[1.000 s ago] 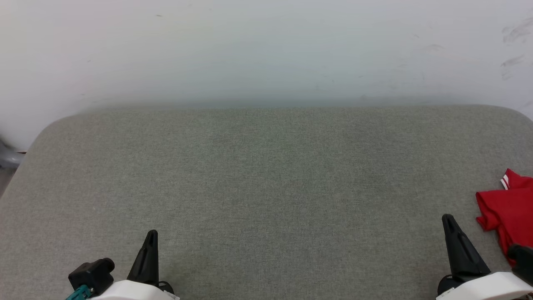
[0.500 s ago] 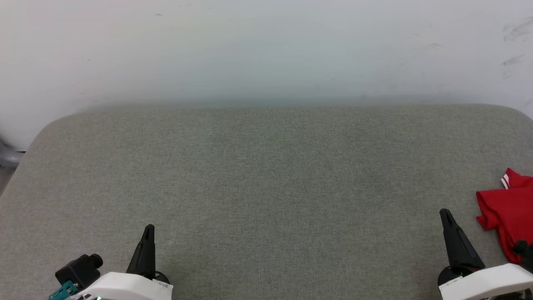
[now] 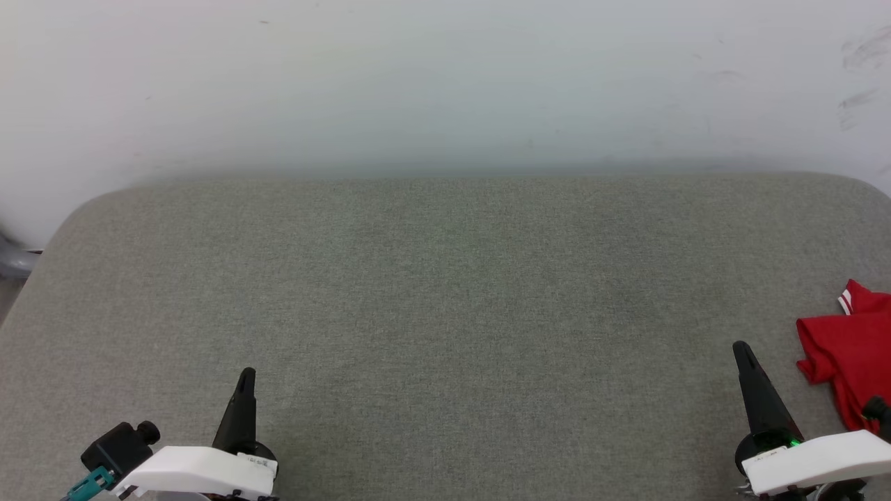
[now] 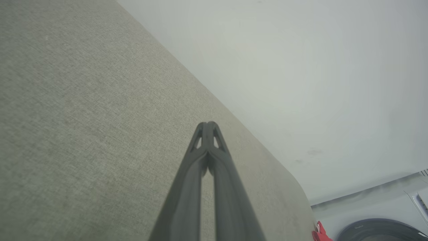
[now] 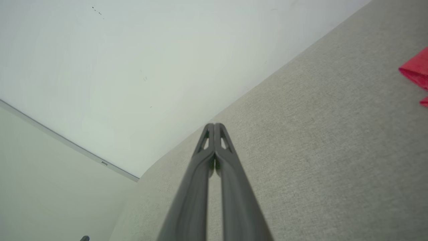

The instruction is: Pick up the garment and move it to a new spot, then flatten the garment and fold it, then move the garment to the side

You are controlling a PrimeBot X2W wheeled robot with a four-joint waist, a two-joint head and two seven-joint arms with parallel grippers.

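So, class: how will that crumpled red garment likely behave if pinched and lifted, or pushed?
Probably floppy: the garment lies in soft folds, so it should sag from a pinch. Likely light, being thin cloth. Pushed, it may bunch rather than slide on the woven grey surface.

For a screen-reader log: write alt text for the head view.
A crumpled red garment lies at the right edge of a grey fabric-covered table, cut off by the frame. The left tool and right tool rise from the bottom corners, fingers together and empty, the right one just left of the garment. A white wall stands behind.
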